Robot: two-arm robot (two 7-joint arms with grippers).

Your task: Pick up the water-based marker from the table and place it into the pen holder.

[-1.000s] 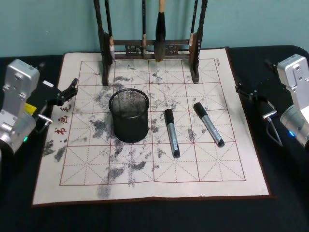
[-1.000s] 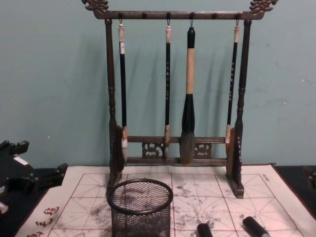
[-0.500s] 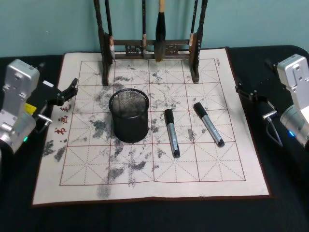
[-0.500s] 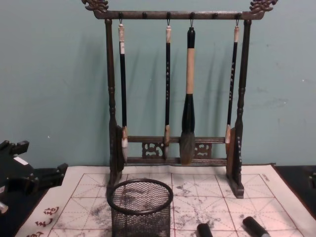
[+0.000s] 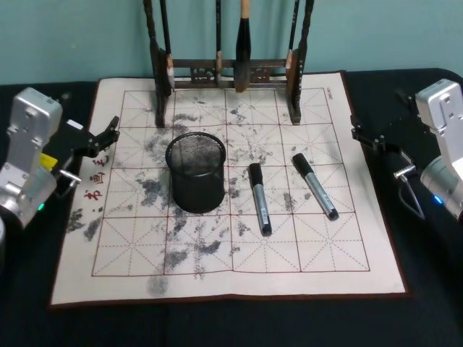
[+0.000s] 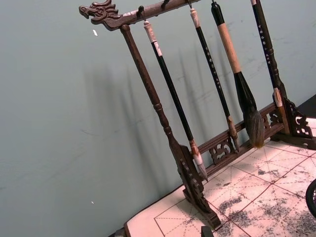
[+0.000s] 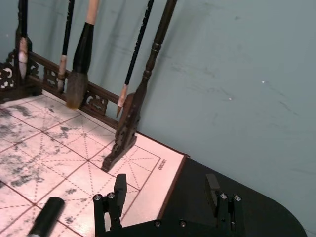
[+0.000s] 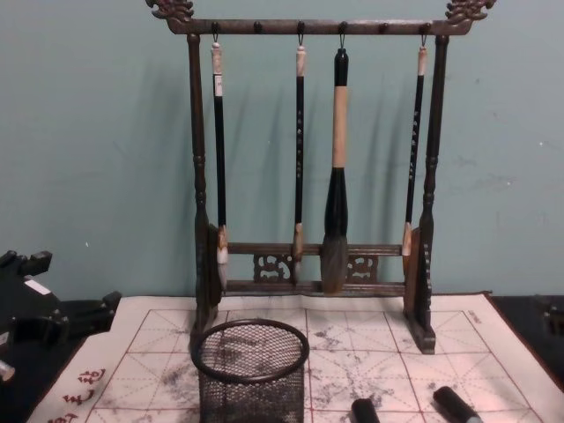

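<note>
Two water-based markers with black caps and grey barrels lie on the ink-stained felt mat (image 5: 347,267): one marker (image 5: 260,198) just right of the pen holder, the other marker (image 5: 314,186) farther right. The pen holder (image 5: 197,173), a round black mesh cup (image 8: 251,374), stands upright and empty near the mat's middle. My left gripper (image 5: 101,139) hovers open at the mat's left edge, well left of the holder. My right gripper (image 5: 364,134) hangs open at the mat's right edge, its fingers (image 7: 118,190) spread with nothing between them; a marker cap (image 7: 47,218) lies to their left.
A tall dark wooden brush rack (image 8: 308,26) with several hanging brushes stands at the back of the mat, behind the holder. A teal wall closes the back. The black table (image 5: 217,325) surrounds the mat.
</note>
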